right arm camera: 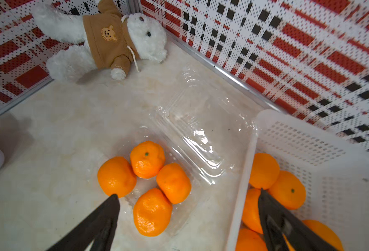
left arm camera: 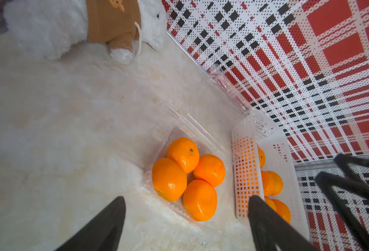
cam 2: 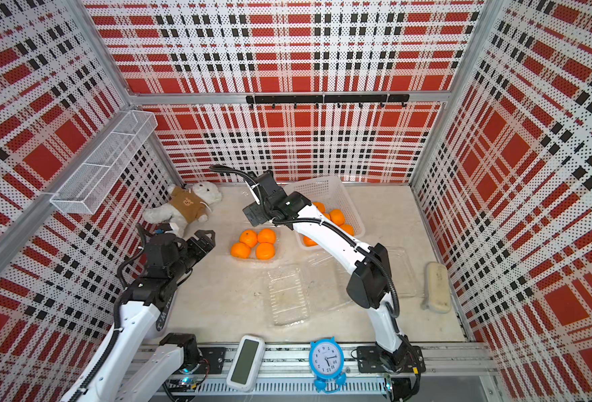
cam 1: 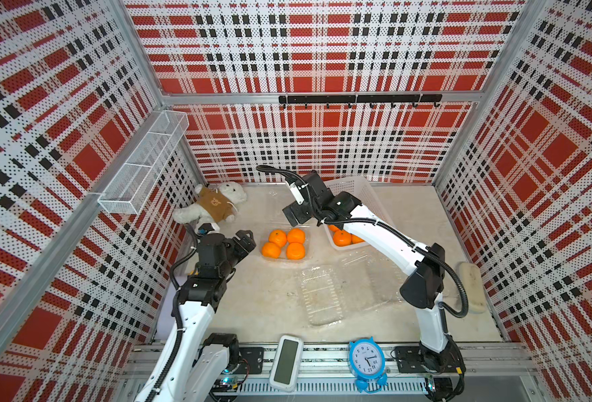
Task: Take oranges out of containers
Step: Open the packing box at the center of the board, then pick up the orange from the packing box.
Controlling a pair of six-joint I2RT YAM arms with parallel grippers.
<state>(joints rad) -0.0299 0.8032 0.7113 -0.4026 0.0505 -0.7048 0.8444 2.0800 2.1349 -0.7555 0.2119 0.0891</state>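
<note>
Four oranges (right arm camera: 172,182) lay packed in the open clear tray (right arm camera: 201,134), just beside the white basket (right arm camera: 309,139). The right gripper (right arm camera: 188,193) hung over the tray, spread and empty. The left gripper (left arm camera: 186,197), likewise spread and empty, sat on the tray's side away from the basket. It seemed best to straddle one outer orange, descend straight and squeeze gently.

Blue alarm clock (cam 2: 326,360), white dial, hour numerals 10, 11, 12 legible (upside down)
</note>
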